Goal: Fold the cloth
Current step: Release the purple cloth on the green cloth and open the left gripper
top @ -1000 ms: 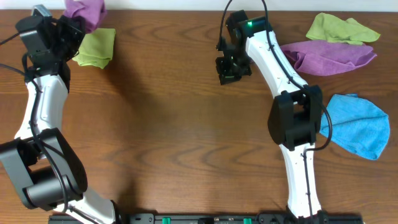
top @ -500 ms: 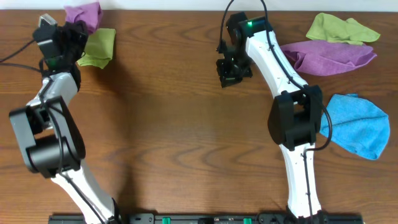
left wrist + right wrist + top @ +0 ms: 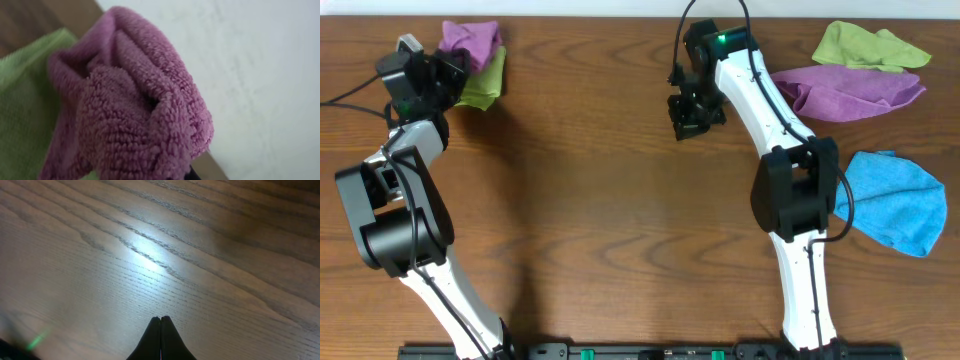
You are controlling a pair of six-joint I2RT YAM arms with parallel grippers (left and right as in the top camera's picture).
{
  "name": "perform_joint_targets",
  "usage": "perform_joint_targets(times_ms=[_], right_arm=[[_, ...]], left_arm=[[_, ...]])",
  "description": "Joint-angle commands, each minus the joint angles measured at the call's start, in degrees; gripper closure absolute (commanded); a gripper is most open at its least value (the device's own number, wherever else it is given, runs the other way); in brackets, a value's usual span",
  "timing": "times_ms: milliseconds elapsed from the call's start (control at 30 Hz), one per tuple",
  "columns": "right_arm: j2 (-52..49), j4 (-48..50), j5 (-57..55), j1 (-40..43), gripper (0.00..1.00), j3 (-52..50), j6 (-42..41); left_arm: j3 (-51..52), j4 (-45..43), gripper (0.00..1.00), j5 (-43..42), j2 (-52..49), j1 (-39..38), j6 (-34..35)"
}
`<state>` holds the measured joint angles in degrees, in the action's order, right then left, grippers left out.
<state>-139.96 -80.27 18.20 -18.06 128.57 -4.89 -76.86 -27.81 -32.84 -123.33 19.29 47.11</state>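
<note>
The purple cloth [image 3: 470, 42] is bunched up at the far left corner, over a green cloth [image 3: 485, 85]. My left gripper [image 3: 448, 66] is shut on it from the left. In the left wrist view the purple cloth [image 3: 135, 105] fills the middle of the frame as a thick rumpled wad, with the green cloth [image 3: 25, 100] beneath and only a dark finger tip [image 3: 189, 175] showing. No white tag shows. My right gripper [image 3: 692, 118] is shut and empty over bare wood at the far middle; its closed tips [image 3: 160, 318] hover just above the table.
At the far right lie a rumpled green cloth [image 3: 870, 45], a second purple cloth [image 3: 850, 90] in a heap, and a blue cloth [image 3: 895, 200] nearer the right edge. A white wall [image 3: 260, 75] stands behind the table's far edge.
My left gripper has swung right and lowered the purple cloth onto the green cloth, now partly covering it. The right arm has not moved.
</note>
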Motion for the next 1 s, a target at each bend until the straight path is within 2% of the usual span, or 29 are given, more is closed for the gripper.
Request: perform_joint_targets(times_ms=[0,167,367,700,733,767,833,967], right_arm=[[1.9,0.1,0.5,-0.4,0.98,1.0,1.1],[1.9,0.1,0.5,-1.0,0.99,1.0,1.1],[1.9,0.2,0.5,-1.9,0.98,1.0,1.1],[1.9,1.1,0.5,-2.0,0.98,1.0,1.1],[1.9,1.2,0.5,-2.0,0.98,1.0,1.1],[1.9,1.1,0.5,-2.0,0.98,1.0,1.1],[1.9,1.0,0.5,-2.0,0.98,1.0,1.1],[1.9,0.5,0.5,-2.0,0.98,1.0,1.1]], left_arm=[[-1.1,2.8,0.95,-0.6,-1.1,0.1,-3.1],[-1.1,4.4,0.94,0.3,-1.1,0.1,-4.5],[-1.1,-0.1,0.94,-2.1,-1.1,0.1,-4.5],[-1.1,8.7,0.94,3.4,-1.1,0.1,-4.3],[-1.1,8.7,0.89,3.4,-1.1,0.2,-4.2],[-1.1,8.7,0.58,3.0,-1.1,0.3,-3.3],[-1.1,8.7,0.05,1.9,-1.1,0.5,-1.2],[-1.1,8.9,0.04,0.0,-0.7,1.1,1.4]])
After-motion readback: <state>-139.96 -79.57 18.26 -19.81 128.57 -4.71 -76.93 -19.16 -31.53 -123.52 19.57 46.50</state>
